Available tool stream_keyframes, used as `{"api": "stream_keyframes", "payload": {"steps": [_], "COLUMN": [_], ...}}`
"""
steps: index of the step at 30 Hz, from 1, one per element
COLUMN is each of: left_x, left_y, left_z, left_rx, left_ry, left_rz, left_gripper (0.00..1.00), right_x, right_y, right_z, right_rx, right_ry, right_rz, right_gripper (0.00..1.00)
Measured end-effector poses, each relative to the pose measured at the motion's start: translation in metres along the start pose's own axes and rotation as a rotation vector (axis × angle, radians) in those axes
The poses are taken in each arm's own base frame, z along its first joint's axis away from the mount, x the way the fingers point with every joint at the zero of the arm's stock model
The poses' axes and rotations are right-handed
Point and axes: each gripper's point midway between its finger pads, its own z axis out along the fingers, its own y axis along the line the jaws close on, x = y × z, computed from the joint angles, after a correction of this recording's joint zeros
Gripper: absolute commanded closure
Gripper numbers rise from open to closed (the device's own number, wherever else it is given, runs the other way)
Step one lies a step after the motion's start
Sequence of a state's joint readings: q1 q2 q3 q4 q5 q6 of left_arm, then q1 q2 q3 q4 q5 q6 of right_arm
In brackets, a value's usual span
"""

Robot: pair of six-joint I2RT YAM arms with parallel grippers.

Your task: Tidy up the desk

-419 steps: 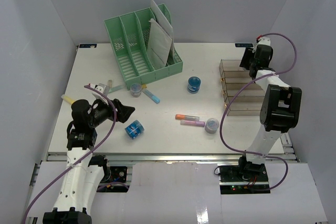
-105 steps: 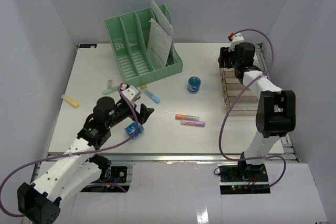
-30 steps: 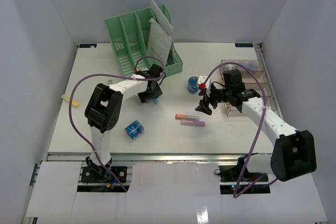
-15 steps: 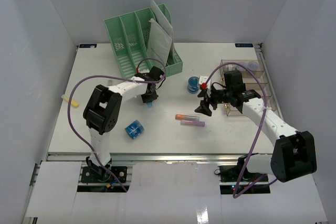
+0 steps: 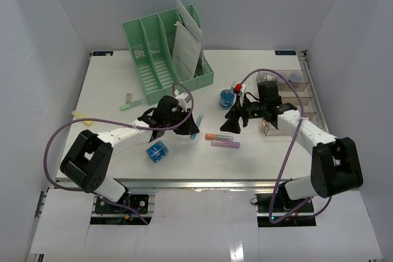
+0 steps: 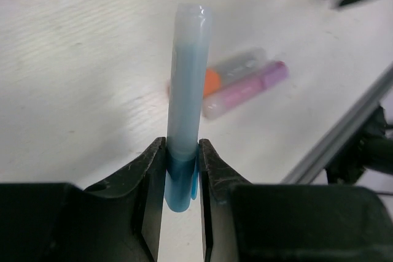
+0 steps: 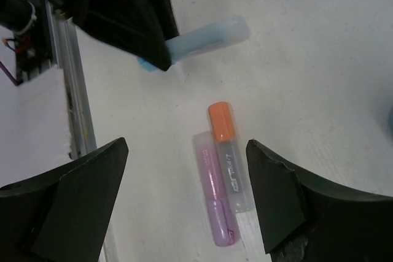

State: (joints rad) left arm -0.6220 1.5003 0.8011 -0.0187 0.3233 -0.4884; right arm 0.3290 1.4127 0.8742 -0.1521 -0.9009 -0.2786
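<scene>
**A robot lab bench dressed up as an office**

You're looking at a test cell, not a real office. Plain white panels (image 5: 37,59) box in the desk (image 5: 270,157) on three sides. A metal rail (image 5: 202,183) runs along its near edge, where the left arm (image 5: 116,136) and right arm (image 5: 301,130) are mounted, purple cables (image 5: 45,161) looping free. The office part is props: a green file rack (image 5: 156,59), a clear tray (image 5: 295,93) and scattered markers (image 5: 225,144).

blue marker (image 6: 187,72) base hidden within left tool (image 6: 182,151), tray (image 5: 309,93) contents perhaps indistinct
</scene>
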Motion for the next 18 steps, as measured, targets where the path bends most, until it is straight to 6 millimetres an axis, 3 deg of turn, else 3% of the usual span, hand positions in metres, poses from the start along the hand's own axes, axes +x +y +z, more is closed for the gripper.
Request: {"api": "stream_keyframes", "payload": {"steps": [6, 12, 14, 18], "left_x": [-0.005, -0.027, -0.031, -0.031], "left_y": [-0.044, -0.073, -0.078, -0.081], "left_z": [-0.008, -0.014, -0.014, -0.010], "left_rx": [0.288, 0.416, 0.436, 0.452], "left_ry": [-0.112, -0.217, -0.234, -0.238], "left_rz": [0.083, 0.118, 0.122, 0.117], "left_gripper": [0.97, 0.96, 0.96, 0.92], "right_x": [0.002, -0.023, -0.029, -0.034], "right_y": [-0.001, 0.000, 0.004, 0.002], "right_z": [0.018, 0.027, 0.034, 0.046], "right_rx": [-0.039, -0.031, -0.045, -0.048], "right_ry": [-0.069, -0.155, -0.168, -0.183], "right_rz": [0.315, 0.389, 0.404, 0.446], "right_gripper": [0.02, 0.04, 0.10, 0.44]}}
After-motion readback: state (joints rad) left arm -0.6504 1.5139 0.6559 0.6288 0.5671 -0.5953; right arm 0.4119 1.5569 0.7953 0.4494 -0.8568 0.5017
